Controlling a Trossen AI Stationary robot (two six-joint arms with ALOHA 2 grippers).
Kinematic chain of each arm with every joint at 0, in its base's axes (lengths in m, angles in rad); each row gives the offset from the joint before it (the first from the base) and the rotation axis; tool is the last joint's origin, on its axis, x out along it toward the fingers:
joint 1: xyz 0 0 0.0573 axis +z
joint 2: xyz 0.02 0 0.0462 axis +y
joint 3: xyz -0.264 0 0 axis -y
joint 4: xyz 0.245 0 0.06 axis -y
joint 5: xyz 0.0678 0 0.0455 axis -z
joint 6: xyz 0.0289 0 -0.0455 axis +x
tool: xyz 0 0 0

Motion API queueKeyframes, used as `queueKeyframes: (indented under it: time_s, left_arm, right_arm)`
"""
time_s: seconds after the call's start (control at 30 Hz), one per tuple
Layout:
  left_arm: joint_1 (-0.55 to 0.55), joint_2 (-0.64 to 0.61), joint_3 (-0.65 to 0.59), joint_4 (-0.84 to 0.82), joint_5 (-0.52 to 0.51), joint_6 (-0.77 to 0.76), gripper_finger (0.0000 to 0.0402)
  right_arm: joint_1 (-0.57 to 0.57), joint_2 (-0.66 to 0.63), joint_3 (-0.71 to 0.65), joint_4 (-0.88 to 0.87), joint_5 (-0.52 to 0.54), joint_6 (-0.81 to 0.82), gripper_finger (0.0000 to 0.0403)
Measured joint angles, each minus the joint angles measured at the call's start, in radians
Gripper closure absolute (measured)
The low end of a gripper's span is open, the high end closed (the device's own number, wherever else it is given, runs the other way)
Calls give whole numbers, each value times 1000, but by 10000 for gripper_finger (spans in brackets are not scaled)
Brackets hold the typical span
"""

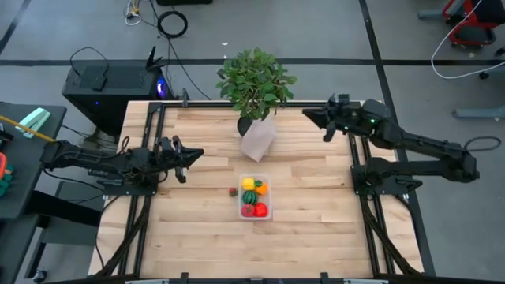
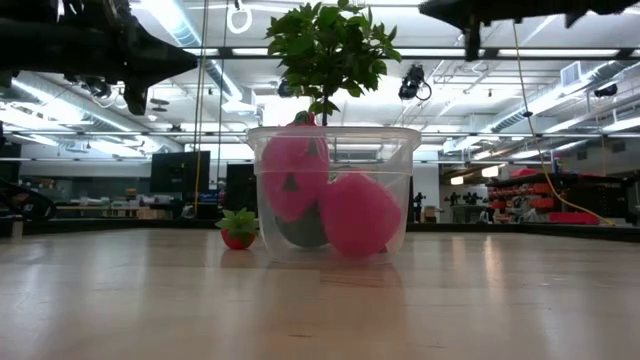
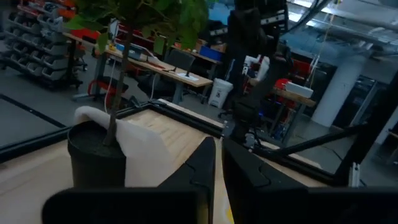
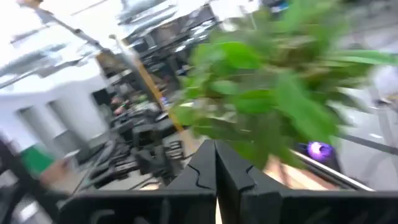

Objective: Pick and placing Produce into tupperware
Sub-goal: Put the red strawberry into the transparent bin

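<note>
The clear tupperware (image 1: 255, 198) stands on the wooden table near its middle and holds several pieces of produce: yellow (image 1: 249, 184), orange (image 1: 261, 188), red (image 1: 260, 210) and a striped green one. In the low view the tupperware (image 2: 333, 190) shows pinkish-red pieces through its wall. One small red piece with green leaves (image 1: 233, 191) (image 2: 238, 230) lies on the table just left of the tub. My left gripper (image 1: 197, 154) (image 3: 218, 146) hovers shut at the table's left side. My right gripper (image 1: 306, 116) (image 4: 216, 149) is shut and empty, high at the far right, pointing toward the plant.
A leafy potted plant (image 1: 254, 79) in a pale wrapped pot (image 1: 257, 139) stands at the far middle of the table, just beyond the tub. Black rails (image 1: 142, 213) run along the left and right edges. Bare wood lies in front of the tub.
</note>
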Motion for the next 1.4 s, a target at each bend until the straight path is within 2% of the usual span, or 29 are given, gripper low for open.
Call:
queueKeyframes:
  time_s: [0.1,0.27,0.37,0.47,0.6,0.67,0.83,0.97,1.07,1.2,1.3,1.4]
  left_arm:
    - [17,0,0,20,0,-1,367]
    - [46,0,0,180,7,14,375]
    - [54,3,56,197,90,56,379]
    - [40,40,192,43,178,79,379]
    - [8,166,446,-364,232,100,379]
    - [-3,246,557,-515,237,95,379]
    - [-23,446,743,-702,282,96,377]
    - [-33,578,787,-787,289,83,380]
    - [-33,654,787,-787,298,52,385]
    - [-24,739,788,-752,369,46,390]
    - [-17,783,788,-731,423,90,391]
    - [-17,808,789,-757,425,156,390]
  right_arm:
    - [-21,-60,-30,-47,19,29,403]
    - [-40,-88,-24,-138,19,32,402]
    - [-39,-88,-23,-143,18,32,402]
    - [-39,-88,-23,-144,10,39,402]
    - [-39,-88,-23,-150,-11,40,402]
    - [-39,-87,-23,-163,-19,40,401]
    - [-39,-87,-23,-197,-43,40,400]
    - [-39,-87,-22,-196,-64,40,401]
    - [-39,-87,-22,-196,-76,40,399]
    - [-39,-87,-22,-198,-98,40,398]
    - [-39,-87,-22,-208,-109,41,399]
    - [-39,-87,-22,-223,-119,46,400]
